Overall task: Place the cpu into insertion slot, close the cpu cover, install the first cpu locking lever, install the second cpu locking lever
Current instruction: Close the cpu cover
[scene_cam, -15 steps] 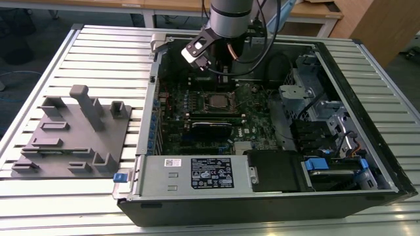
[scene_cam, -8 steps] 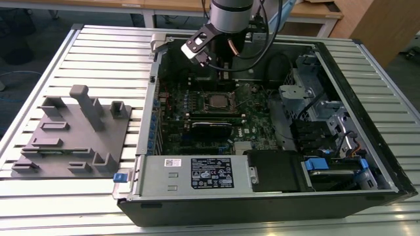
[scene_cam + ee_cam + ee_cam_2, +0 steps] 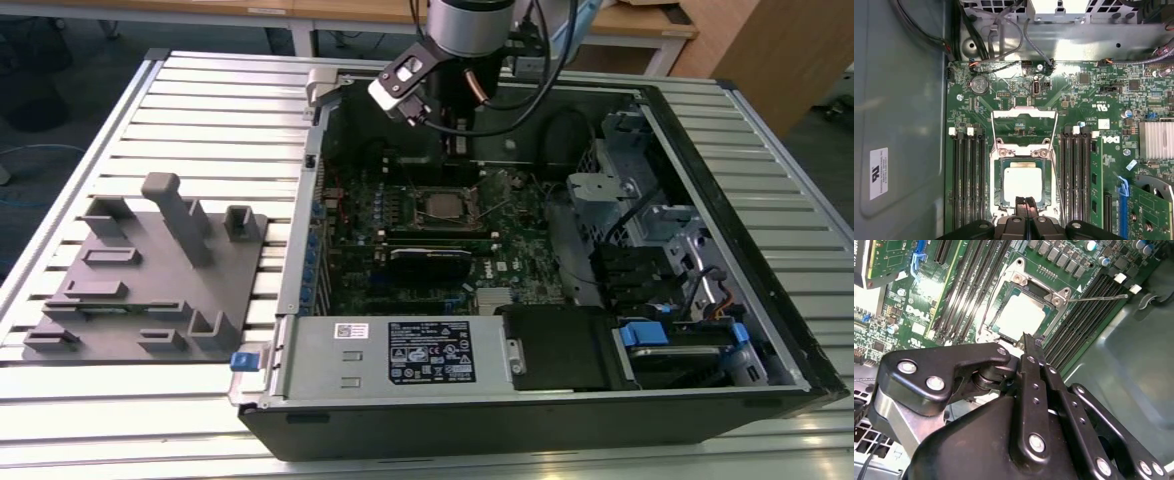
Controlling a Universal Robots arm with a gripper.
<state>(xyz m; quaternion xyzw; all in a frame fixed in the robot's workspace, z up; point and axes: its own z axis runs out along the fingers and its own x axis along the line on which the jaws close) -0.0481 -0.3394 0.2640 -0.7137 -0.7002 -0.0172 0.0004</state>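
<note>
The cpu (image 3: 1023, 184) lies flat in the insertion slot (image 3: 999, 197) of the green motherboard, its silver top bare; it also shows in the second wrist view (image 3: 1020, 315) and the exterior view (image 3: 439, 205). The cpu cover (image 3: 1024, 116) stands open, folded back from the slot. One thin wire locking lever (image 3: 1100, 297) sticks out to the side, unlatched. My gripper (image 3: 1025, 201) hovers over the slot's edge, just above the cpu, fingers pressed together with nothing between them (image 3: 1030, 342). In the exterior view the gripper (image 3: 459, 132) hangs inside the case.
Black memory slots (image 3: 968, 175) flank the socket on both sides. A silver power-supply box (image 3: 394, 352) fills the case front, a drive cage (image 3: 627, 185) stands at the exterior view's right. A grey fixture (image 3: 147, 270) rests on the slatted table outside the case.
</note>
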